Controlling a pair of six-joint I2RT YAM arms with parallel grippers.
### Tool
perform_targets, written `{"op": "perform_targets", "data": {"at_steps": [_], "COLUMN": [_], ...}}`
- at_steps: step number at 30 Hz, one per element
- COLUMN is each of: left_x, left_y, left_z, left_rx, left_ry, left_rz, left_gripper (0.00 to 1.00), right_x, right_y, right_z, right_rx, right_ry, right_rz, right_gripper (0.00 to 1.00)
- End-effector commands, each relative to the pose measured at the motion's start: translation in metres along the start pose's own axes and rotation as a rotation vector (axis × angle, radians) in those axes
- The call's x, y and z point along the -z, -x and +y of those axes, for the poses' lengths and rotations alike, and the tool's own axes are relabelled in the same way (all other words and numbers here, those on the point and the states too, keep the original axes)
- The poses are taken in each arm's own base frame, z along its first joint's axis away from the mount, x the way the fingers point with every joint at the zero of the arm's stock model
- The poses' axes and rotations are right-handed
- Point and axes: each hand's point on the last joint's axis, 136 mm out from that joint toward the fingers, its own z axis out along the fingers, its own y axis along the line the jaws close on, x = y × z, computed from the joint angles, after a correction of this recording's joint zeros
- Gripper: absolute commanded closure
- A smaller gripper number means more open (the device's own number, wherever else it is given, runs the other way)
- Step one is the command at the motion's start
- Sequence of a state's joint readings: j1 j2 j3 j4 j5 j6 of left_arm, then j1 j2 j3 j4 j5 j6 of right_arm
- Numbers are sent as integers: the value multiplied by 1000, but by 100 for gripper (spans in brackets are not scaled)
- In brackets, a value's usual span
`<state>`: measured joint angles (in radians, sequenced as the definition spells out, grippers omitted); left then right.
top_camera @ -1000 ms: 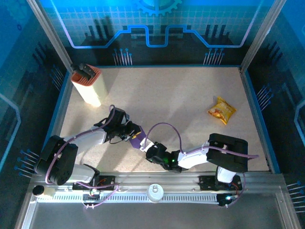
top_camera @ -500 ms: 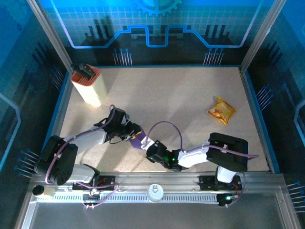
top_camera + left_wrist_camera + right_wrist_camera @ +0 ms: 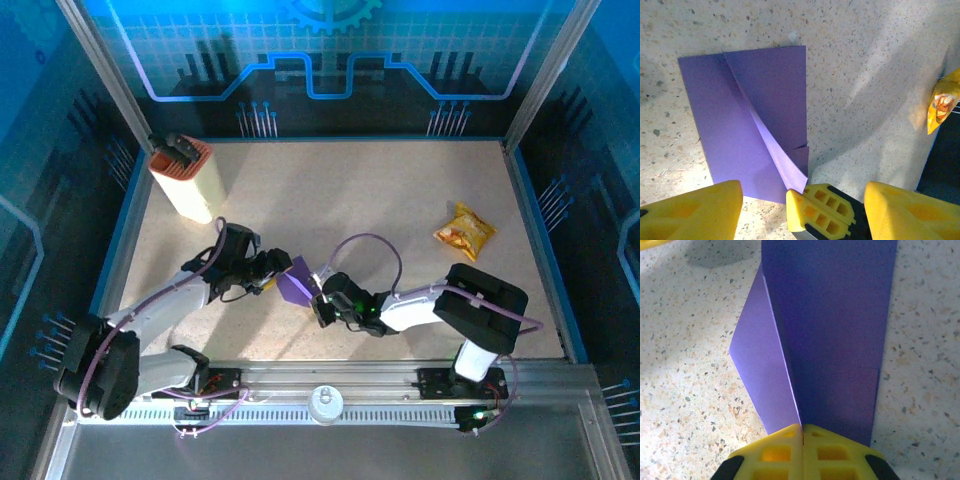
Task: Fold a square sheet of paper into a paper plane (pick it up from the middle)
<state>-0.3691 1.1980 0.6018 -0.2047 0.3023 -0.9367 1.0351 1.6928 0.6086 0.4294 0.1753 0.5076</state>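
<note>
Nearest the bases, the right hand [image 3: 802, 450] has pinched fully closed on the near corner of the square sheet of paper [image 3: 750, 125], where a raised diagonal crease ends. The sheet lies on the bench [image 3: 400, 190] between the 2 hands, mostly flat, with 1 flap lifting along that crease. Just left of it, the left hand [image 3: 266, 272] has let go within the last second. Its jaws now stand wide and empty, drawn back off the paper. The hold has passed to the right hand alone, which probably frees the left for the next fold; there is no dart shape yet. Further off, the snack packet [image 3: 465, 230] and the box [image 3: 185, 180] sit well apart.
</note>
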Motion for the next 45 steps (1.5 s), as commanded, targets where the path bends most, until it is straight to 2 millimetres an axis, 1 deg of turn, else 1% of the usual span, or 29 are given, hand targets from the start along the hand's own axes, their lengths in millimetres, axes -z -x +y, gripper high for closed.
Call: {"op": "perform_targets", "data": {"at_steps": [1, 5, 7, 12, 16, 19, 24, 32, 33, 34, 35, 37, 40, 43, 44, 45], "left_x": [-1, -8, -10, -14, -21, -25, -29, -32, -32, -31, -30, -27, -27, -29, -30, -30], "left_y": [-4, -7, -8, -8, -10, -11, -12, -11, -10, -9, -8, -6, -3, 0, 0, 1], "left_z": [9, 5, 2, -5, -10, -12, -10, -3, -1, 0, 0, -1, 1, 7, 9, 9], "left_rx": [13, 10, 9, -7, -16, -22, -18, -21, -21, -22, -24, -27, -21, 1, 11, 16], "left_ry": [14, -27, -41, -77, -106, -115, -111, -80, -72, -65, -63, -59, -32, 15, 26, 31], "left_rz": [10, 42, 51, 71, 103, 119, 131, 120, 114, 109, 100, 82, 73, 68, 66, 65], "left_gripper": [37, 49, 53, 60, 66, 69, 75, 77, 77, 73, 67, 49, 31, 26, 25, 25], "right_x": [-2, -2, -1, 1, -1, -4, -5, -5, -5, -5, -5, -2, 3, 4, 5, 5], "right_y": [-7, 0, 3, 10, 10, 6, 1, -5, -7, -8, -8, -7, -3, 5, 2, 3], "right_z": [4, 6, 8, 10, 11, 8, 3, -4, -5, -5, -5, -1, 5, 10, 9, 10], "right_rx": [-141, -283, -320, -396, -474, -510, -550, -593, -585, -571, -549, -477, -354, -283, -261, -229], "right_ry": [87, 207, 248, 330, 404, 412, 397, 381, 367, 352, 334, 283, 202, 179, 153, 134], "right_rz": [47, 75, 86, 95, 101, 99, 88, 75, 83, 92, 103, 137, 175, 171, 189, 189], "right_gripper": [94, 94, 95, 95, 96, 96, 96, 97, 97, 96, 96, 92, 89, 86, 86, 85]}}
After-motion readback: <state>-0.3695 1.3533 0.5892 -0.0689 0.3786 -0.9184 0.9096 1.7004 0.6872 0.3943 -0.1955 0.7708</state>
